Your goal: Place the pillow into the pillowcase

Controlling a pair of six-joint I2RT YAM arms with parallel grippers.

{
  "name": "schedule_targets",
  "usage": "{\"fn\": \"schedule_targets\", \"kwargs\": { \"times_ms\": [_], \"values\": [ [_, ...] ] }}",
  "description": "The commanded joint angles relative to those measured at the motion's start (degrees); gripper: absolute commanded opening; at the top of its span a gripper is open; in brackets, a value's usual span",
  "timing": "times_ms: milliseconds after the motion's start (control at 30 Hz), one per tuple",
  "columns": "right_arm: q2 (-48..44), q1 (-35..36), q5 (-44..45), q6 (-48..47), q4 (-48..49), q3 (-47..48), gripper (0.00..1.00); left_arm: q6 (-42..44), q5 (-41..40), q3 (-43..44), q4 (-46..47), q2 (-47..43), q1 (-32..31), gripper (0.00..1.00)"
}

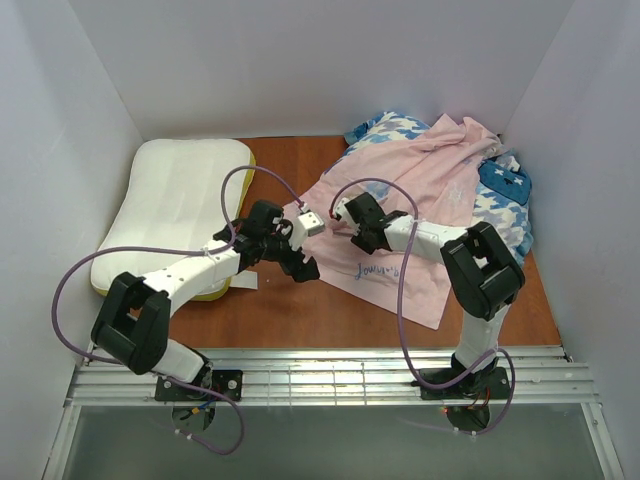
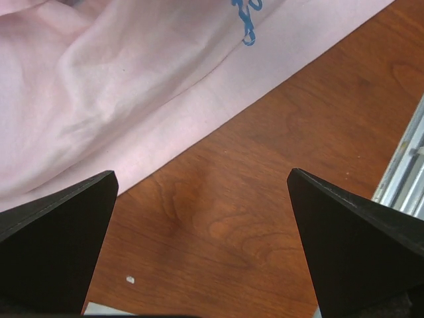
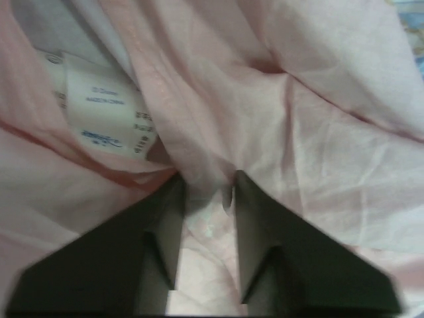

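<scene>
The white pillow (image 1: 175, 205) lies flat at the back left, a yellow edge along its near side. The pale pink pillowcase (image 1: 410, 200) is spread over the middle and right, with blue writing near its front corner. My right gripper (image 1: 348, 222) is over the case, in from its left edge. In the right wrist view its jaws (image 3: 209, 182) stand narrow with a bunched fold of the pink fabric (image 3: 318, 132) pinched between the tips, next to a white care label (image 3: 99, 109). My left gripper (image 1: 303, 266) hovers wide open (image 2: 202, 182) over bare wood, just off the pillowcase's edge (image 2: 132, 86).
A blue-and-white camouflage cushion (image 1: 505, 205) lies under and behind the pillowcase at the back right. White walls close in the wooden table (image 1: 300, 310) on three sides. A metal rail (image 1: 320, 375) runs along the near edge by the arm bases.
</scene>
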Motion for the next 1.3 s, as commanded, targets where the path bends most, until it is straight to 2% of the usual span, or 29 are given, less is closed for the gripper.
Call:
{"fn": "schedule_targets", "kwargs": {
  "times_ms": [0, 200, 367, 467, 567, 600, 633, 700, 800, 900, 1100, 1167, 1267],
  "values": [
    [-1.25, -1.28, 2.06, -0.13, 2.89, 1.35, 0.19, 4.14, -3.73, -3.21, 11.51, -0.34, -1.47, 0.98],
    [-3.45, -1.64, -0.23, -0.65, 0.43, 4.77, 0.01, 3.88, -6.98, -4.19, 17.16, 5.19, -2.70, 0.98],
    [-6.34, -4.18, -4.00, 0.83, -4.82, 11.18, 0.01, -1.56, -7.34, -2.61, 16.99, 4.68, -1.13, 0.98],
    [-8.02, -7.43, -12.77, 3.38, -10.44, 18.47, 0.01, -8.84, -6.89, 0.29, 13.06, 0.64, 3.52, 0.98],
    [-8.98, -11.30, -21.29, 5.67, -13.80, 24.01, 0.01, -12.11, -16.70, 11.51, 6.20, 2.99, 8.71, 0.98],
    [-9.25, -12.09, -22.63, 6.02, -14.94, 24.37, 0.01, -11.77, -20.30, 15.11, 0.43, 5.09, 10.03, 0.98],
    [-9.69, -12.88, -23.69, 6.03, -15.39, 24.64, 0.01, -11.33, -28.17, 22.46, -2.50, 9.46, 12.39, 0.98],
    [-10.39, -12.89, -24.23, 6.11, -15.65, 23.94, 0.01, -10.62, -35.25, 28.57, -10.24, 14.40, 15.12, 0.98],
    [-10.66, -12.97, -27.30, 6.81, -15.74, 21.83, 0.01, -10.18, -36.51, 38.06, -15.44, 22.92, 24.25, 0.98],
    [-10.66, -12.89, -27.83, 7.25, -15.57, 21.30, 0.01, -10.79, -37.56, 43.61, -19.74, 28.12, 28.66, 0.98],
    [-10.74, -13.06, -28.97, 7.70, -15.65, 19.98, 0.01, -8.60, -40.64, 53.36, -15.62, 37.09, 37.53, 0.98],
    [-11.01, -13.06, -29.23, 7.78, -15.65, 19.20, 0.01, -8.69, -38.55, 59.15, -17.80, 40.51, 39.30, 0.98],
    [-11.01, -13.06, -29.50, 7.78, -15.74, 18.32, 0.01, -6.15, -34.77, 61.47, -17.82, 44.92, 40.89, 0.98]
  ]
}}
